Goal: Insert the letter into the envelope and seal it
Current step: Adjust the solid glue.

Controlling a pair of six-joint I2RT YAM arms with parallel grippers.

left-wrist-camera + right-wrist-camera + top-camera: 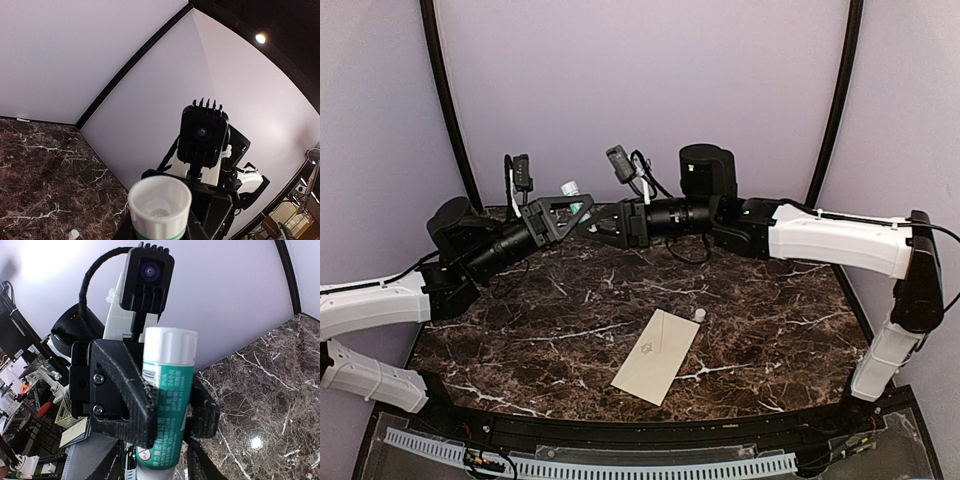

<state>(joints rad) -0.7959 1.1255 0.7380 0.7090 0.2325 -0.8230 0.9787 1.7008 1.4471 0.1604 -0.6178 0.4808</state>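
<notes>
Envelope [656, 355] lies flat on table [770, 330], slightly right of centre and toward the near edge, slanted with its long axis running near-left to far-right. Small round piece [700, 314] on the table just beside the envelope's far right corner. Behind the envelope, above the far half of the table: left gripper [575, 207] with glue stick [572, 189] between its fingers; right gripper [597, 226] directly to its right, facing it.

Pale lilac wall panels [640, 80], joined by black strips [445, 100], curved round the far side of a dark, white-veined marble table [770, 330]; a round lamp [260, 38] glowed overhead.
</notes>
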